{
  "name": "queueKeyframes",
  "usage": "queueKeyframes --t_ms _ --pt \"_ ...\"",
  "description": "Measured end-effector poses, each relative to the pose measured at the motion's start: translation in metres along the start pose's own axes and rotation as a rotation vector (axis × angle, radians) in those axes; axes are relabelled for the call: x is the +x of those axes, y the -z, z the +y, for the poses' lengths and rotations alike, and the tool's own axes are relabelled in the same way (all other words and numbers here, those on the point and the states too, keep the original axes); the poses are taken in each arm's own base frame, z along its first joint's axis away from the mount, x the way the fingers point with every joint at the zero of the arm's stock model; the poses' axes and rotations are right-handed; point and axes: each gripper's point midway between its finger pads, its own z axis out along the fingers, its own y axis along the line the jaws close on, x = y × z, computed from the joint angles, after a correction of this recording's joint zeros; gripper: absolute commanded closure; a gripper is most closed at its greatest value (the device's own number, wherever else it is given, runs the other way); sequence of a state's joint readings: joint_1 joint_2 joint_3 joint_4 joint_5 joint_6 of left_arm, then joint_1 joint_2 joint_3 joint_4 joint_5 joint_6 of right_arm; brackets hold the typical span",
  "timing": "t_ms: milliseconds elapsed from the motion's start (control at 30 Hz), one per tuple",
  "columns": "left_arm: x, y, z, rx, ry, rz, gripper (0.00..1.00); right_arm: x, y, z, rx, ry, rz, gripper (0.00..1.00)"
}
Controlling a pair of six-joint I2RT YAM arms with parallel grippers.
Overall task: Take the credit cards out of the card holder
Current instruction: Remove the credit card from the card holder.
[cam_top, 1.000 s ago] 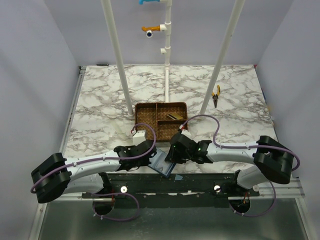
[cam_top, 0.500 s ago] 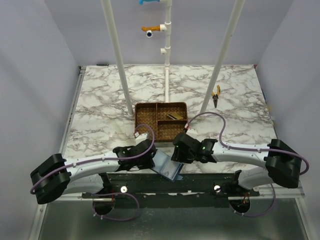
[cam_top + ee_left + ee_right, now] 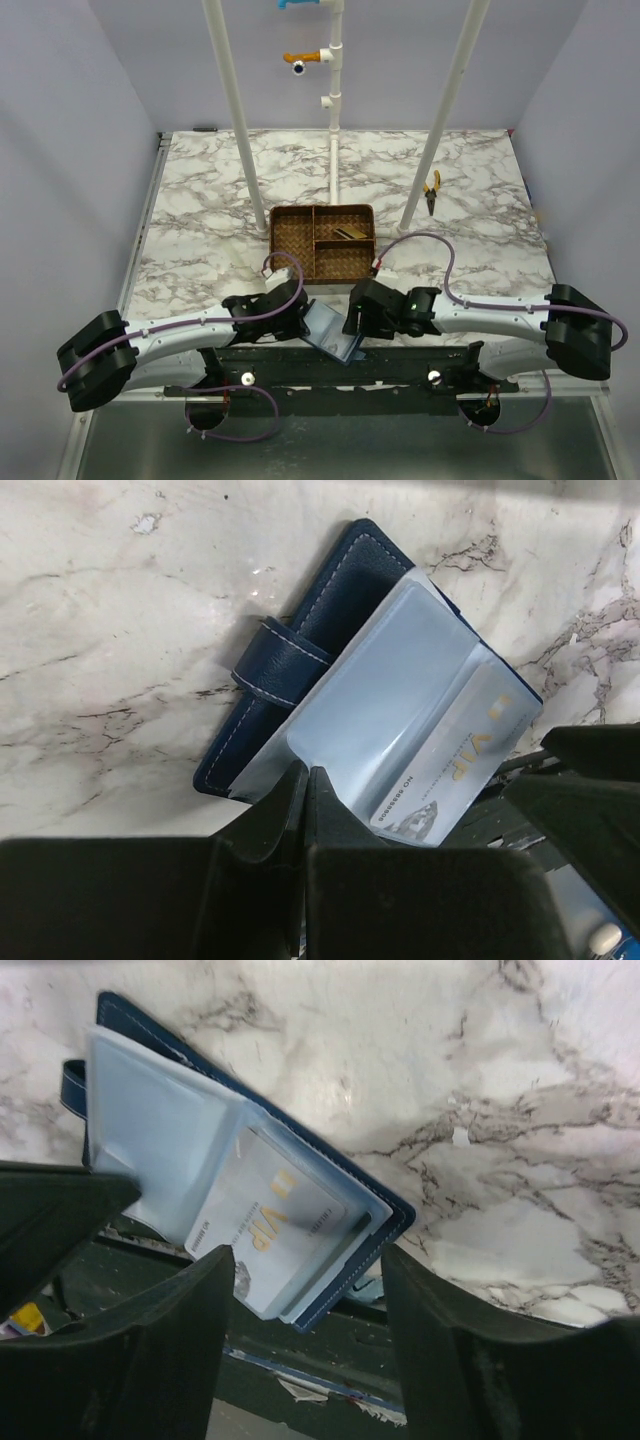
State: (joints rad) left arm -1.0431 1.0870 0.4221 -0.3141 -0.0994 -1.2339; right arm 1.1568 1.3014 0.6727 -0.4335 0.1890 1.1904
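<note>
**Card holder (image 3: 300, 650) open at the counter (image 3: 500, 1110) edge**

The navy holder overhangs the counter. The left hand (image 3: 305, 780) clenches its clear sleeve. The right hand (image 3: 310, 1260), released, straddles the pale VIP card (image 3: 275, 1215) inside. Pulling could drag the holder off the edge.

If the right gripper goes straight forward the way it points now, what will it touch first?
Most likely the near end of the open card holder, where the VIP card sits in its clear sleeve. The right gripper is open and that end lies between its fingers, though depth is unclear.
</note>
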Motion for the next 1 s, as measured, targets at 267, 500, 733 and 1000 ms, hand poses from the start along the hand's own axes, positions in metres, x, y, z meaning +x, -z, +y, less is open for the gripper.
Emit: queueKeyframes --t_ms 267,500,733,1000 --pt "-0.003 -0.003 0.001 0.008 0.031 -0.009 1.0 0.022 -0.006 -0.004 -0.053 -0.059 0.062 0.21" --pt "-0.006 -0.005 0.0 0.018 0.046 -0.017 1.0 0.027 -0.013 0.024 -0.16 -0.122 0.099 0.21" --pt "-0.006 -0.005 0.001 0.03 0.047 -0.022 1.0 0.021 -0.017 0.023 -0.149 -0.157 0.085 0.42" --pt "-0.006 0.005 0.01 0.021 0.028 -0.034 1.0 0.002 -0.031 0.02 -0.069 -0.146 0.021 0.54"
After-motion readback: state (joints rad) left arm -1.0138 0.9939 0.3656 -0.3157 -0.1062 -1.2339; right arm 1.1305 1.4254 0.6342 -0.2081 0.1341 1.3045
